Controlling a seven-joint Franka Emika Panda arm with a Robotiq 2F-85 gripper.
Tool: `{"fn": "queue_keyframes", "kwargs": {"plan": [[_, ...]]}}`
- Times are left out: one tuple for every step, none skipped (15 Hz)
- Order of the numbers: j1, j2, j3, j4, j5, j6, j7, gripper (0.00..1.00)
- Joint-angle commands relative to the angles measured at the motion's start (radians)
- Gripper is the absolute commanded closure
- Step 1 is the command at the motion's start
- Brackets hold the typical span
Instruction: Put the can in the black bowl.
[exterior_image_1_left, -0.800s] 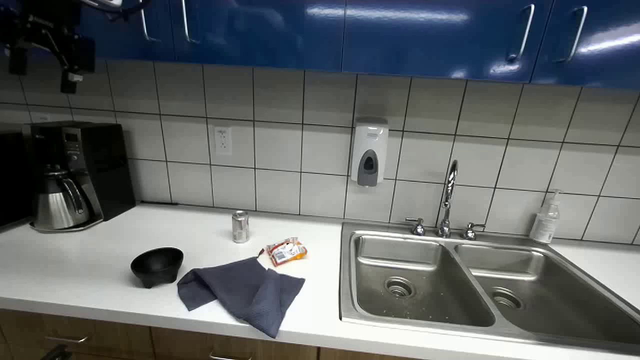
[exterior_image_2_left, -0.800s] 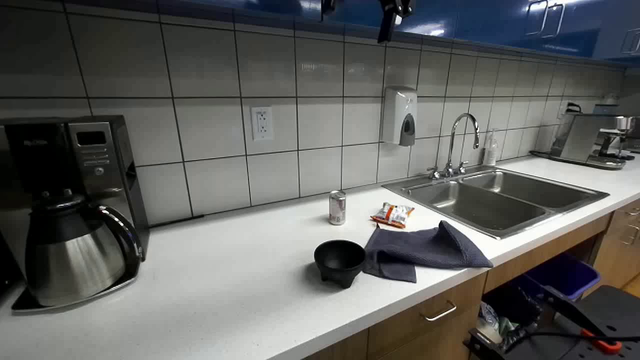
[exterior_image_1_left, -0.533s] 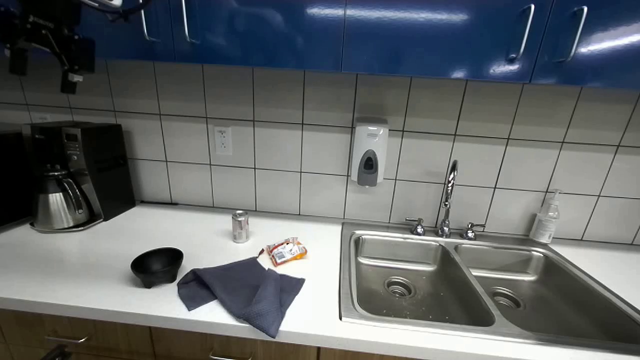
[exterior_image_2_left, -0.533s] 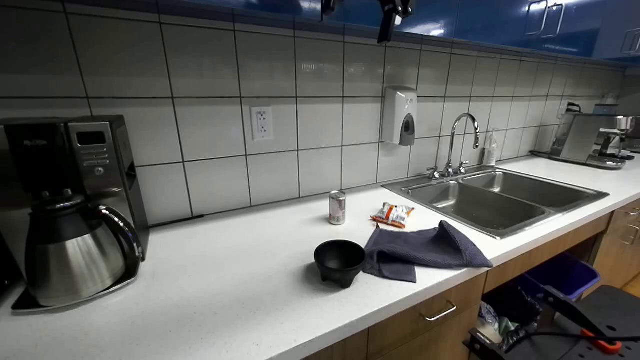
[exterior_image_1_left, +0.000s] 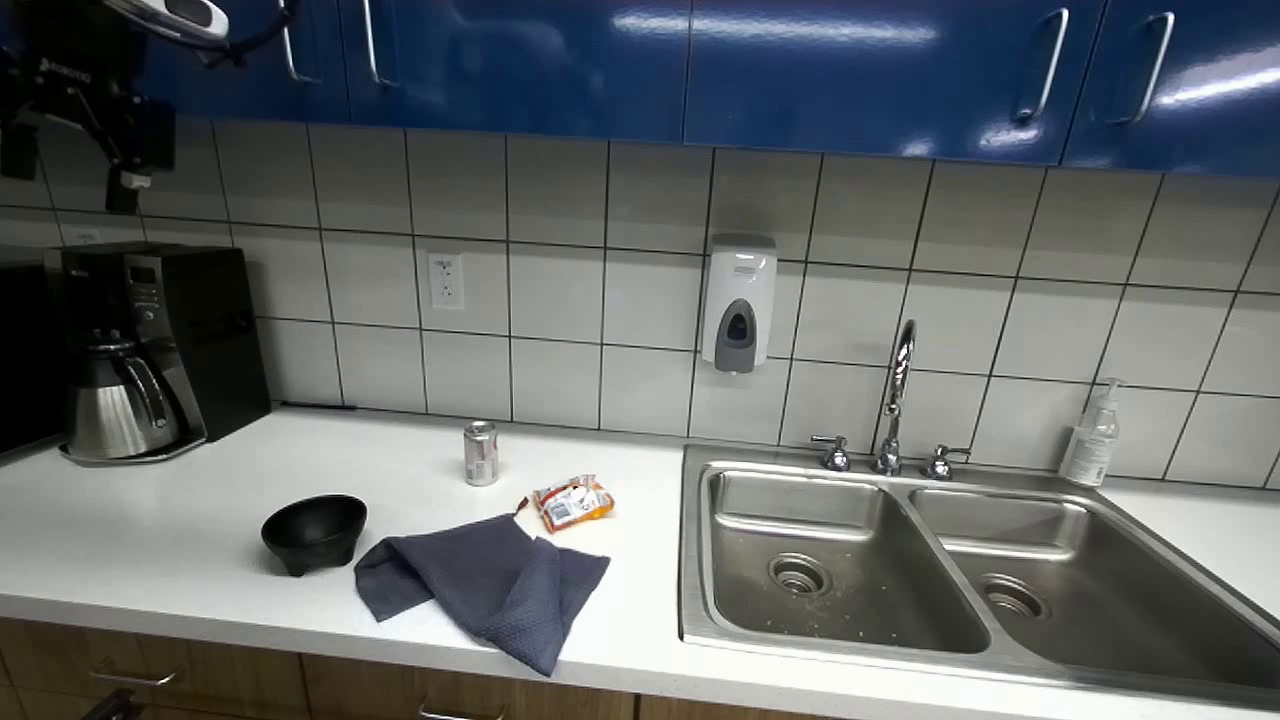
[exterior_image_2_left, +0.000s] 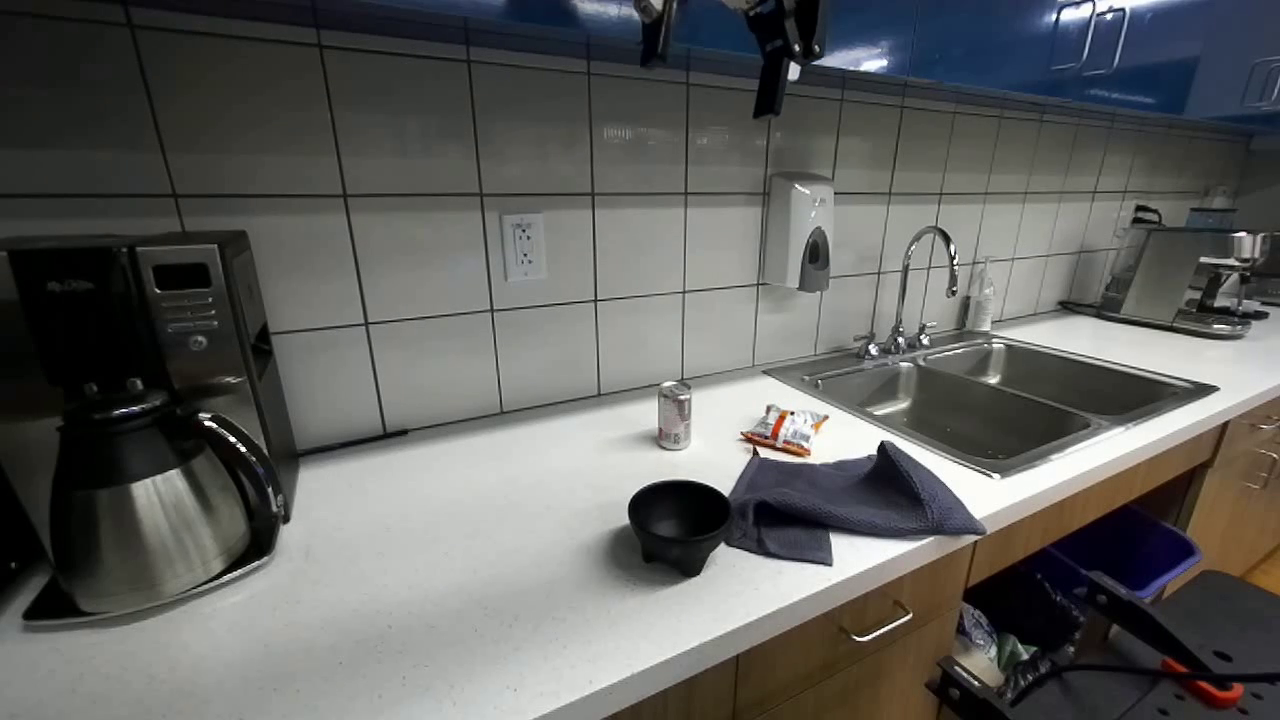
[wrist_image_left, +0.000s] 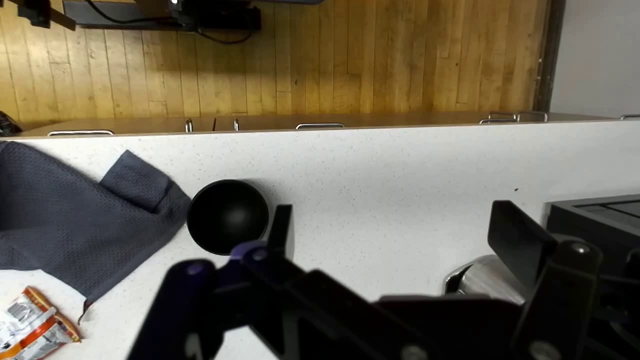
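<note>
A silver can (exterior_image_1_left: 480, 453) stands upright on the white counter near the tiled wall; it also shows in an exterior view (exterior_image_2_left: 675, 415). The can does not show in the wrist view. A black bowl (exterior_image_1_left: 315, 533) on short feet sits nearer the counter's front edge, also in an exterior view (exterior_image_2_left: 680, 524) and the wrist view (wrist_image_left: 227, 217). My gripper (wrist_image_left: 392, 217) is open and empty, fingers wide apart. It hangs high above the counter, at the upper left in an exterior view (exterior_image_1_left: 70, 180) and at the top in an exterior view (exterior_image_2_left: 712, 78), well apart from can and bowl.
A dark grey cloth (exterior_image_1_left: 485, 580) lies beside the bowl, with a snack packet (exterior_image_1_left: 572, 502) behind it. A coffee maker (exterior_image_2_left: 150, 420) with a steel carafe stands at the left. A double sink (exterior_image_1_left: 840, 560) is at the right. Blue cabinets (exterior_image_1_left: 520, 65) hang above.
My gripper has moved slightly down, and slightly left in an exterior view. The can, bowl, cloth and packet have not moved.
</note>
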Motion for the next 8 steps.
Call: {"fn": "queue_keyframes", "kwargs": {"plan": [[-0.014,-0.022,0.047,-0.059,-0.028,0.049,0.042,0.00],[-0.015,-0.019,0.057,-0.074,-0.037,0.066,0.055,0.00],[-0.015,-0.015,0.065,-0.088,-0.043,0.080,0.065,0.00],[-0.016,-0.011,0.072,-0.103,-0.048,0.099,0.079,0.00],[-0.017,-0.005,0.079,-0.116,-0.056,0.115,0.094,0.00],[-0.021,0.004,0.087,-0.133,-0.070,0.143,0.113,0.00],[-0.024,0.016,0.093,-0.145,-0.084,0.164,0.131,0.00],[-0.028,0.030,0.098,-0.158,-0.102,0.193,0.152,0.00]]}}
